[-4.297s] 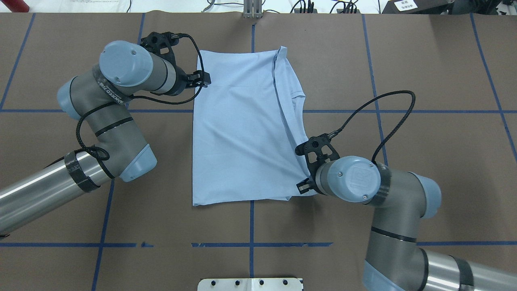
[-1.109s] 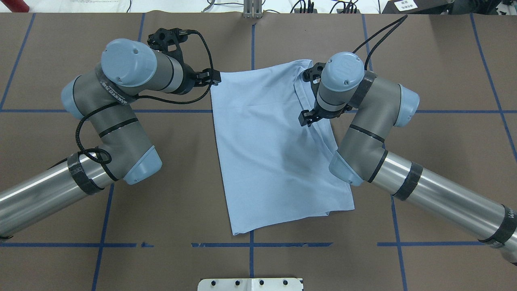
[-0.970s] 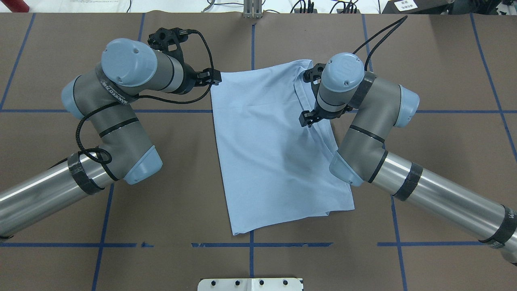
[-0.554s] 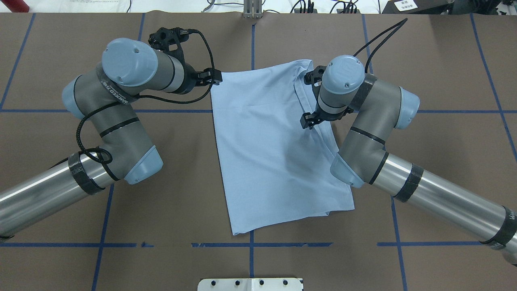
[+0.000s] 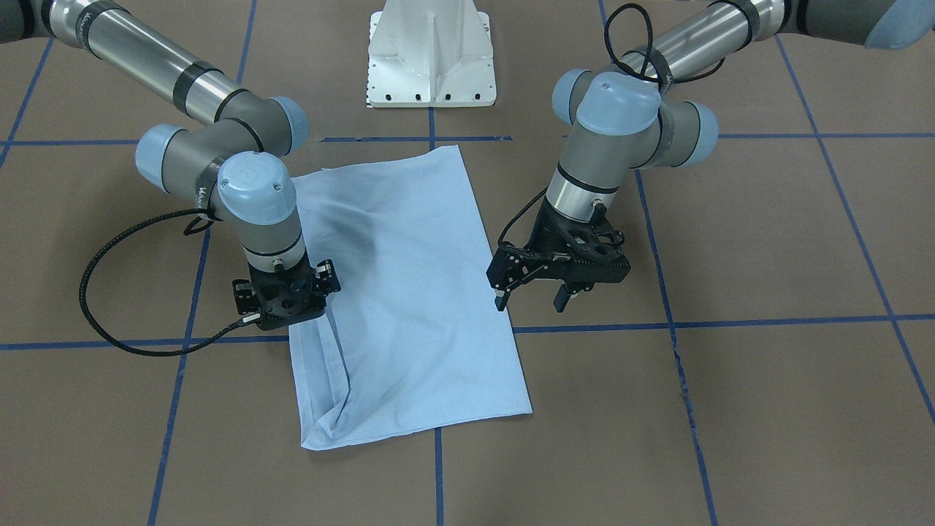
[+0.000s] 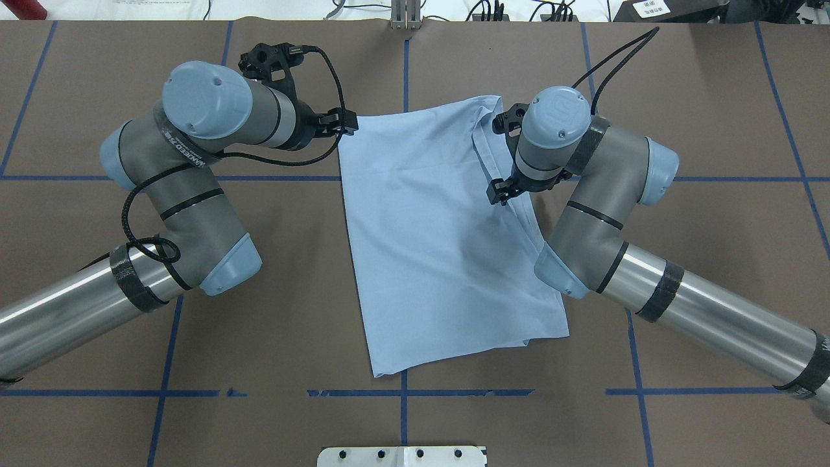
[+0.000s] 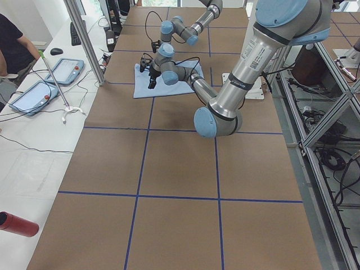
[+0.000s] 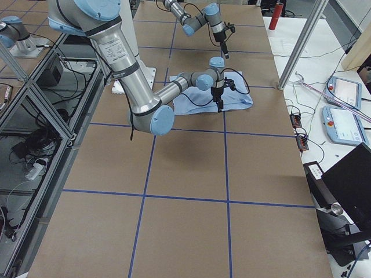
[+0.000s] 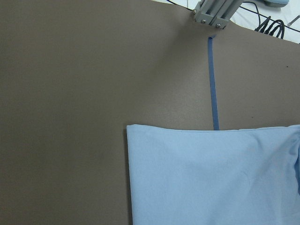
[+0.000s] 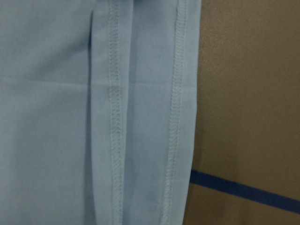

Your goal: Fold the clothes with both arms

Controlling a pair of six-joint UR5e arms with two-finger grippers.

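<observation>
The light blue T-shirt [image 6: 441, 246] lies folded into a long, skewed rectangle on the brown table [image 6: 681, 117], print and tag hidden. It also shows in the front view [image 5: 409, 292]. My left gripper [image 5: 530, 298] is open and empty, hovering just off the shirt's far left corner [image 9: 133, 131]; in the overhead view the left gripper [image 6: 350, 123] is at that corner. My right gripper [image 5: 283, 303] points down low over the shirt's doubled right hems [image 10: 115, 117], jaws apart, holding nothing; the overhead view shows the right gripper [image 6: 499, 192] there too.
The white pedestal base [image 5: 431, 58] stands at the robot's side of the table. Blue tape lines [image 6: 402, 392] grid the brown surface. A metal post [image 6: 405, 16] and cables sit at the far edge. A desk with tablets [image 7: 34, 93] lies beyond it.
Since 4.3 s ago the shirt has slid right and turned askew, and my right gripper went from its near right corner to its far right edge. In the last second it drifted slightly right; the shirt stayed still.
</observation>
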